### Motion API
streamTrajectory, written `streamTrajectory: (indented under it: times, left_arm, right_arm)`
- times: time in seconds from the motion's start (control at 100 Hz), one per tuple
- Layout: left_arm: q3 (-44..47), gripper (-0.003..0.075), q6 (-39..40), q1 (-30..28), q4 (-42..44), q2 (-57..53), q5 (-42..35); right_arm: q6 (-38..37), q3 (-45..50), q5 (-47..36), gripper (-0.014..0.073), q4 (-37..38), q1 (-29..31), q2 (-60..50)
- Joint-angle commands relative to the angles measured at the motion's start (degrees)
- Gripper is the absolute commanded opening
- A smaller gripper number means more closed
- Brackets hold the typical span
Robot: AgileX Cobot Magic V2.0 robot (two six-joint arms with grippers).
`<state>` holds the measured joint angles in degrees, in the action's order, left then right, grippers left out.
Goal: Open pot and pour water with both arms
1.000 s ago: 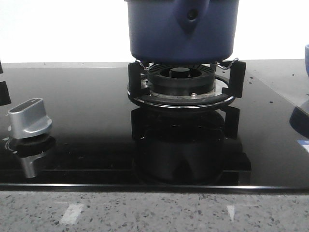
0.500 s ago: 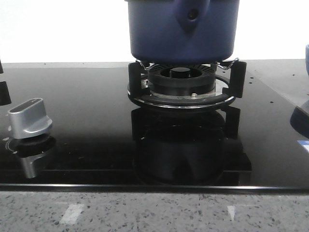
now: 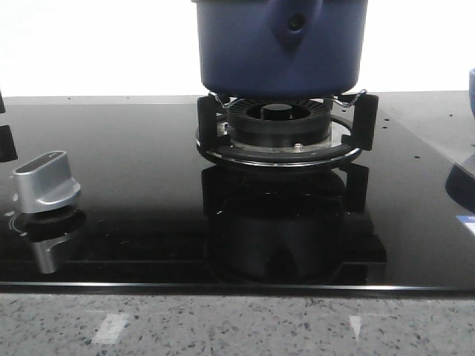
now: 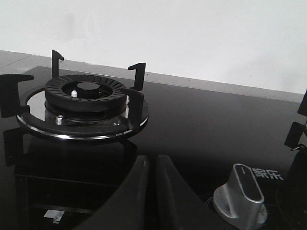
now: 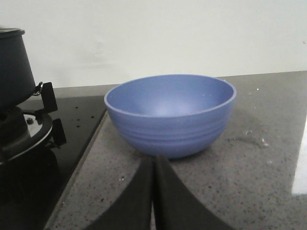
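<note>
Jaws pressed together, matte round pot [image 3: 280, 48] on burner [image 3: 280, 126]

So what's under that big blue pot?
The pot sits on the black prongs of a burner set in the glossy black stovetop. No flame shows. The pot's top is cut off, so its lid and contents can't be seen.

The pot [image 3: 280, 46] is sitting on the burner [image 3: 280, 127] at the middle of the hob [image 3: 133, 193]. A knob [image 3: 44, 182] stands on the hob to its left, nearer me. Off the hob's right edge, a bowl [image 5: 170, 115] rests on the table [image 5: 249, 163].
</note>
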<state>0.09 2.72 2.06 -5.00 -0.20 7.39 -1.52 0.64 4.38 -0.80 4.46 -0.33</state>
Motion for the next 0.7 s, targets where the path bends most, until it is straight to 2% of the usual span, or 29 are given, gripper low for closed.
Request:
streamTrajectory:
  times: [0.0,0.11,0.69]
  left_arm:
    - [1.8,-0.002,0.5,0.0,-0.5,-1.6,-4.3]
    - [1.8,-0.002,0.5,0.0,-0.5,-1.6,-4.3]
    - [1.8,-0.002,0.5,0.0,-0.5,-1.6,-4.3]
  right_arm:
    - [-0.3,1.5,-2.5,-0.0052,0.8,0.1,-1.4]
    - [-0.3,1.5,0.2,-0.0052,0.8,0.1,-1.4]
    - [-0.3,1.5,0.3,-0.0052,0.8,0.1,-1.4]
